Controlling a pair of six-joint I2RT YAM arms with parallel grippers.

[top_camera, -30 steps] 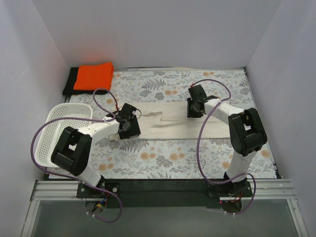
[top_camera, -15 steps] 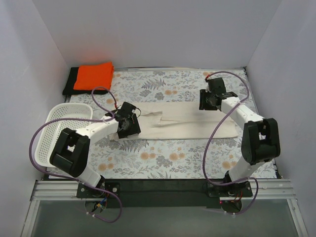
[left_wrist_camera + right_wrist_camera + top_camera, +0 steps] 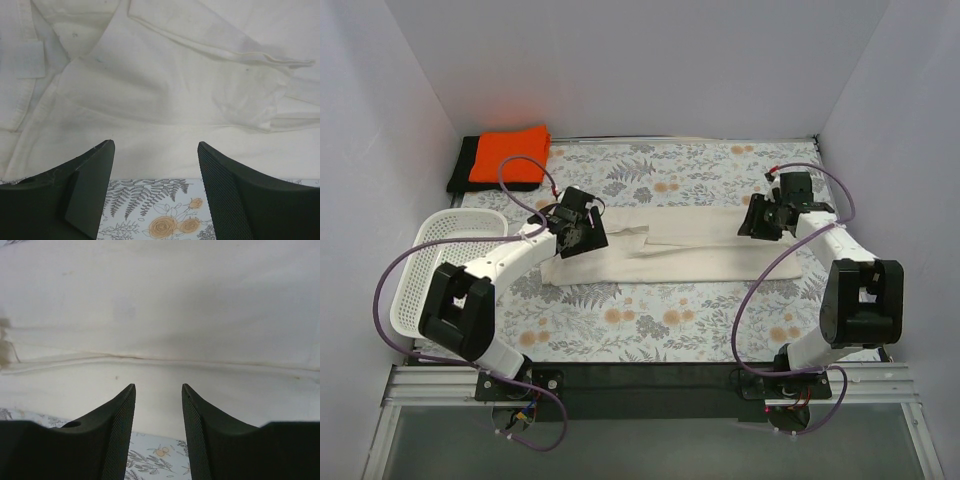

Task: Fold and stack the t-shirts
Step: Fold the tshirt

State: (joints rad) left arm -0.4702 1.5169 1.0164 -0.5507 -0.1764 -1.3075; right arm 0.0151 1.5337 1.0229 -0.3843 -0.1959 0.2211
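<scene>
The cream tee [image 3: 670, 250] lies as a long folded strip across the middle of the table [image 3: 650, 325], its long axis running left to right. The left gripper [image 3: 582, 228] hovers over the strip's left end and the right gripper [image 3: 767, 218] over its right end, so each arm is nearest its own end. Both point down at the cloth with jaws apart and nothing pinched, the left wide, the right narrower. In each wrist view the strip's near edge shows between the fingers, below their tips. The coming fold, I judge, turns on that axis: one end has to travel along it onto the other. The orange tee [image 3: 510, 155] sits folded on the black tee [image 3: 458, 170], well beyond the cream tee's left end.
</scene>
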